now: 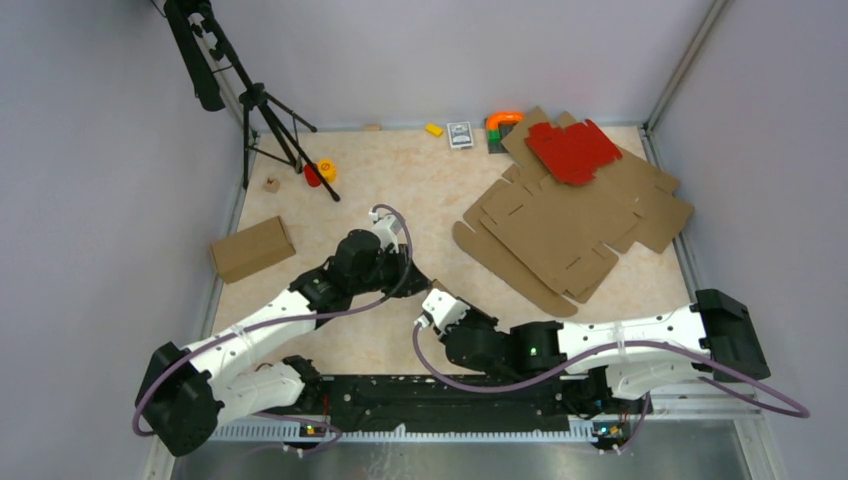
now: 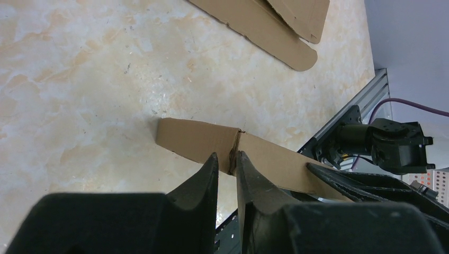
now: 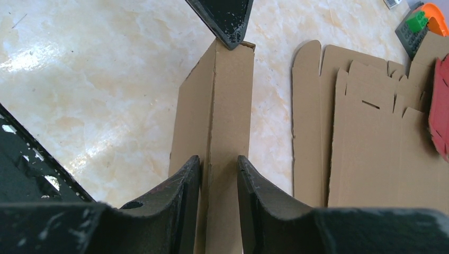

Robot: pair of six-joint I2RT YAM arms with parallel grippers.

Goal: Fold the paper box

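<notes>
Marbled tabletop (image 1: pixel 400 180) below, the left gripper (image 2: pixel 227 165) and right gripper (image 3: pixel 218 177) each pinch one end of the paper box (image 3: pixel 229 100), apparently bracing its crease for folding.

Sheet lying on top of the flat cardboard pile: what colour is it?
Red. The sheet shows best in the top external view.

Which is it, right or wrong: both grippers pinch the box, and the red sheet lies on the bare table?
Wrong: the top view shows the red sheet lying on the cardboard stack, not the table. The left gripper and right gripper do pinch the box.
</notes>
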